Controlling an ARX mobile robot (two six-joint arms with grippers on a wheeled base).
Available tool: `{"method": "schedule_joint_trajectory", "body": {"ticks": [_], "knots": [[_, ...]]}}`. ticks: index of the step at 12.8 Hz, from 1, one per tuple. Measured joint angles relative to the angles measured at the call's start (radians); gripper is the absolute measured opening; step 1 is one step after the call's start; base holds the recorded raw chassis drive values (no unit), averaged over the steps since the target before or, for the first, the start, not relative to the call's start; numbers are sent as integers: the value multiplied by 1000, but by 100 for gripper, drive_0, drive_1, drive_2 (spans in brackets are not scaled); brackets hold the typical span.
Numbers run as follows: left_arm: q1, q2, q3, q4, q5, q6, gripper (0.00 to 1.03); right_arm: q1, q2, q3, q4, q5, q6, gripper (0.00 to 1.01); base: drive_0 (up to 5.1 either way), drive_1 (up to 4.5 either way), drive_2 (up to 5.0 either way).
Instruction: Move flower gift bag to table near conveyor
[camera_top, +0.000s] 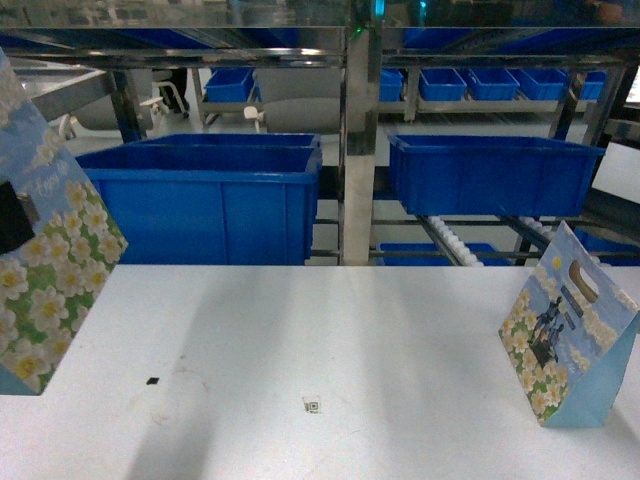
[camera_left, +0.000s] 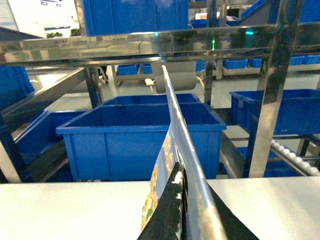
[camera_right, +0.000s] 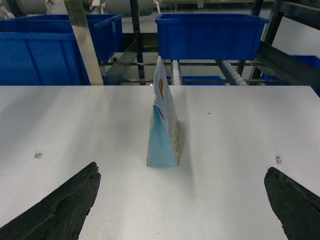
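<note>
White tabletop (camera_top: 330, 340) fills the near ground, matte, with a small dark speck (camera_top: 152, 381) and a tiny square code sticker (camera_top: 312, 405); two flower gift bags are in play. At the far left of the head view, the carried gift bag (camera_top: 45, 270) hangs tilted over the table's left edge, and the left wrist view shows the left gripper (camera_left: 181, 210) closed on its near side edge, dark fingers pinching the thin card on either side; I cannot tell whether its base touches the surface. Over on the right, the standing gift bag (camera_top: 565, 330) sits upright near the table's right end; the right gripper (camera_right: 182, 200) hangs in front of it, jaws spread wide and empty, the bag well clear between the two fingers. Beyond the table's far edge, blue bins (camera_top: 215, 200) sit in the steel rack (camera_top: 358, 150), with the conveyor (camera_top: 455, 242) rollers showing on the right. My read: the held bag wants lowering squarely, base flat, toward the roller side; keep the pinch firm until it stands, since a thin bag tips easily; release only once it bears its own weight.
</note>
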Motion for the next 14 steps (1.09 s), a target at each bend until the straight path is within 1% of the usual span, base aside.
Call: {"method": "schedule_joint_trajectory", "body": {"ticks": [1, 5, 7, 8, 10, 12, 14], "knots": [[-8, 96, 5, 68, -27, -24, 2, 0, 0, 0, 0, 0, 0, 98, 0, 0, 0], [-22, 409, 89, 233, -89, -100, 2, 0, 0, 0, 0, 0, 0, 98, 0, 0, 0], [-21, 548, 157, 283, -111, -131, 2, 0, 0, 0, 0, 0, 0, 98, 0, 0, 0], [-13, 615, 187, 306, -119, -154, 2, 0, 0, 0, 0, 0, 0, 98, 0, 0, 0], [8, 721, 224, 337, -124, -181, 2, 0, 0, 0, 0, 0, 0, 98, 0, 0, 0], [42, 822, 233, 341, -123, -209, 2, 0, 0, 0, 0, 0, 0, 98, 0, 0, 0], [71, 890, 233, 341, -123, -219, 2, 0, 0, 0, 0, 0, 0, 98, 0, 0, 0]]}}
